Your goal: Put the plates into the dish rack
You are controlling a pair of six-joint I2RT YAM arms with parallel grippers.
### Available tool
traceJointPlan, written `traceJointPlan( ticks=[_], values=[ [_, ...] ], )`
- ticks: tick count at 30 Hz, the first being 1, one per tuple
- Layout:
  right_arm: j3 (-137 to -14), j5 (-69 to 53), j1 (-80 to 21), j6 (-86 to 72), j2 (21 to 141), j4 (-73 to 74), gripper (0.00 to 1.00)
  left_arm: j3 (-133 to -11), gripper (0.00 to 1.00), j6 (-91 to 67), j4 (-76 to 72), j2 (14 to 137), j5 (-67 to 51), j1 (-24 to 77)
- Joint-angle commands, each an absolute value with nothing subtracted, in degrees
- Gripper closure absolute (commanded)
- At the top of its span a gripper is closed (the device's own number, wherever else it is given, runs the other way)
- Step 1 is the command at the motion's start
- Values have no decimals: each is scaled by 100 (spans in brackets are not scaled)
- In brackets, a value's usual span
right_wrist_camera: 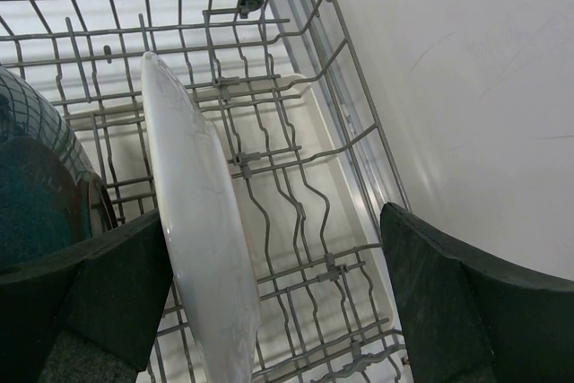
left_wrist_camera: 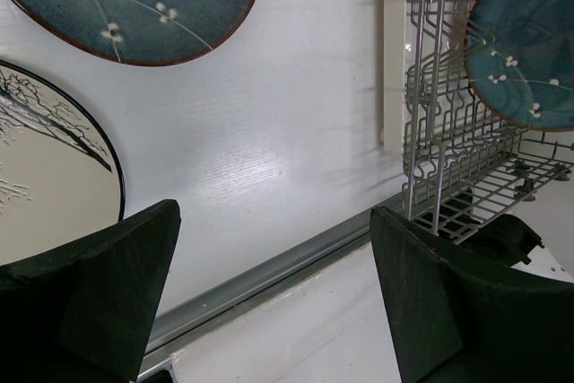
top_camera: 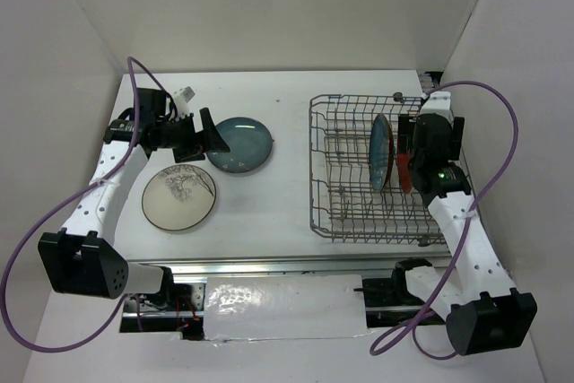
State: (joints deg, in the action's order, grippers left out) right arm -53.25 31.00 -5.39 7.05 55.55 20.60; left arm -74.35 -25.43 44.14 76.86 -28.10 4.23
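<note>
L claw (left_wrist_camera: 273,217) wide open, upper left, by flat teal plate (top_camera: 240,143) & cream plate (top_camera: 179,196). R claw (right_wrist_camera: 273,221) open at right, astride red plate (top_camera: 404,170) upright in rack (top_camera: 341,100).

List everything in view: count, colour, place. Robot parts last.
teal plates: two, dark teal-blue; one flat on the table, one upright in the rack.
cream plate: one, cream with dark branch drawing; flat on the table.
red plate: one, red; upright in the rack beside the teal one.
dish rack: one, grey wire; table's right side.
table: one, white.
left fingers: two, black; open, over the table.
right fingers: two, black; open, astride the red plate.
</note>
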Motion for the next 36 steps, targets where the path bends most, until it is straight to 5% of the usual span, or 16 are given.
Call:
traceJointPlan(
  ticks=[1, 13, 14, 29, 36],
  values=[
    [-5599, 3094, -598, 563, 5607, 1942, 5, -7462, 1, -2391, 4377, 7567, -2813, 439],
    [-5563, 3094, -677, 343, 5827, 1969, 10, -7471, 1, -2364, 4386, 7594, -2804, 448],
    [-5563, 3094, -703, 308, 5818, 1960, 20, -7471, 1, -2356, 4386, 7594, -2804, 440],
    [-5599, 3015, -712, 255, 5862, 1978, 53, -7453, 1, -2347, 4359, 7594, -2804, 448],
    [-5678, 3190, -896, 325, 5775, 1960, 82, -7427, 1, -2355, 4359, 7567, -2786, 439]
  ],
)
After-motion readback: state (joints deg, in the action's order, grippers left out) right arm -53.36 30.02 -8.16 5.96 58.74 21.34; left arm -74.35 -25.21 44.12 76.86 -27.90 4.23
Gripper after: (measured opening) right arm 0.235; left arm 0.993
